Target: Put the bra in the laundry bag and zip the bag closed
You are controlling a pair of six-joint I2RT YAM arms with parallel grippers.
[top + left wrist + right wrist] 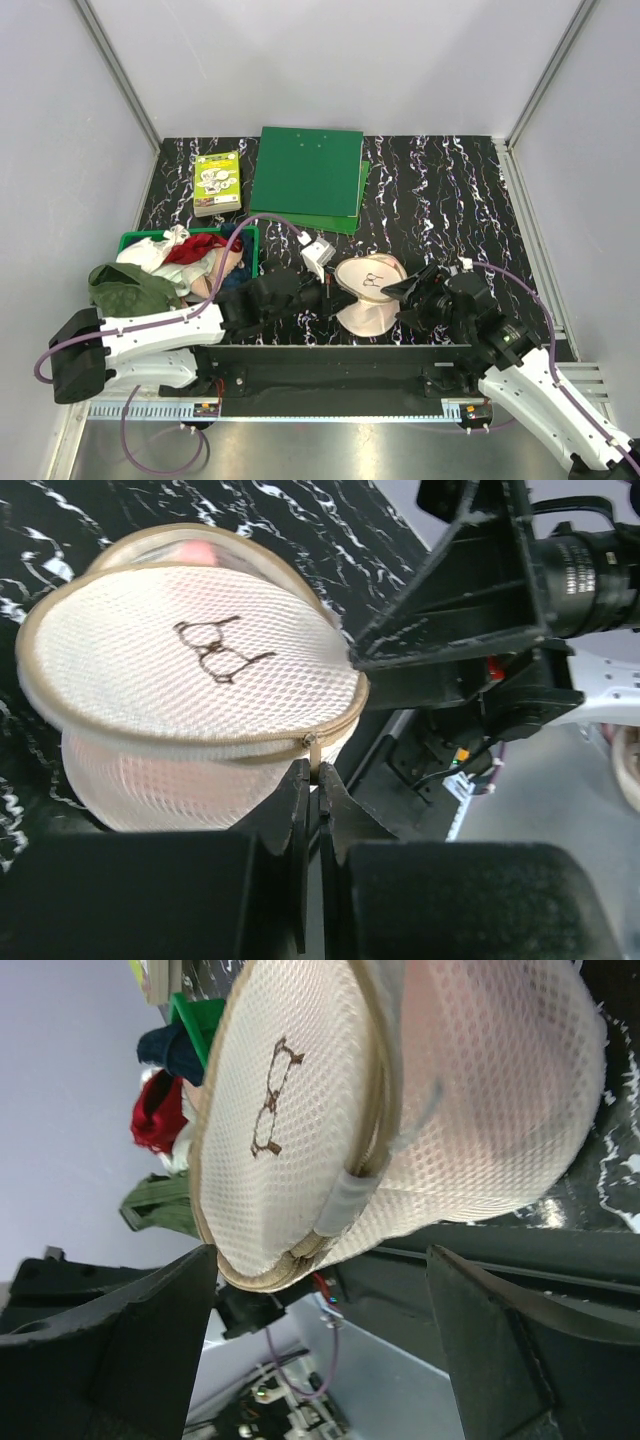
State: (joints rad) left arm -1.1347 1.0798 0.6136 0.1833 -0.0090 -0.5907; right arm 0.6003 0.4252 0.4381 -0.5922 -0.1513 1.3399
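The laundry bag point(368, 290), a round cream mesh pouch with a black bra-outline print, lies at the table's near edge between both grippers. Its top half is lifted partly open. The bra shows as pink fabric inside, at the gap point(196, 552) and through the mesh point(500, 1050). My left gripper point(326, 296) is shut on the zip pull point(315, 752) at the bag's rim point(190, 670). My right gripper point(405, 290) is open at the bag's right side. In the right wrist view the bag point(300, 1110) hangs just ahead of its spread fingers point(130, 1330), not touching them.
A green plastic basket point(135, 240) at the left holds a red cloth point(197, 247) and other laundry. An olive-green garment point(128, 287) hangs over its near side. Green folders point(308, 175) and a small yellow-green box point(217, 183) lie at the back.
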